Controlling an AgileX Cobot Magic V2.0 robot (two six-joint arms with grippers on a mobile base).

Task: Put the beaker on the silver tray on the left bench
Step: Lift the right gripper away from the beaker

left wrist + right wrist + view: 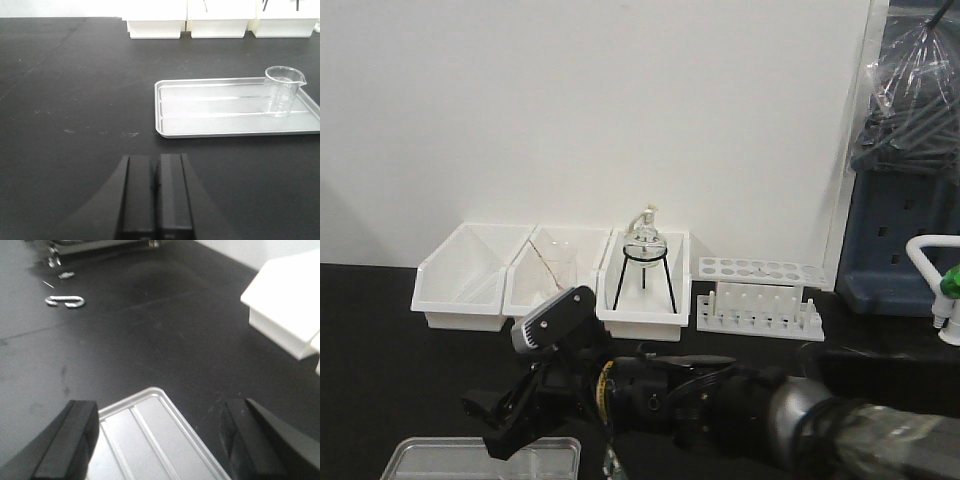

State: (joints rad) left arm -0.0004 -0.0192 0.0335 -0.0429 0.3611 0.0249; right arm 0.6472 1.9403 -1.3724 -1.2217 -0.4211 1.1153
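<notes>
A small clear beaker (283, 91) stands upright on the silver tray (210, 107) at the right of the left wrist view, near the tray's far right end, its pouring lip turned right. The tray lies flat on the matte black bench (75, 100). At the bottom centre of that view the left gripper (156, 192) has its dark fingers (137, 195) pressed together, holding nothing, well short of the tray.

In the right wrist view the right gripper (160, 440) hovers over a corner of the same tray (150, 435) at the lower centre, its fingers (70, 440) spread wide at the bottom left and bottom right with nothing between them. A small metal hook (65, 301) lies on the bench at the upper left.

The front view shows a black arm (650, 395) reaching across the lower frame above the tray's edge (480, 455). Behind it, along the white wall, sit three white bins (555, 275), one holding a round flask on a tripod (645, 255), beside a white test-tube rack (760, 298).
</notes>
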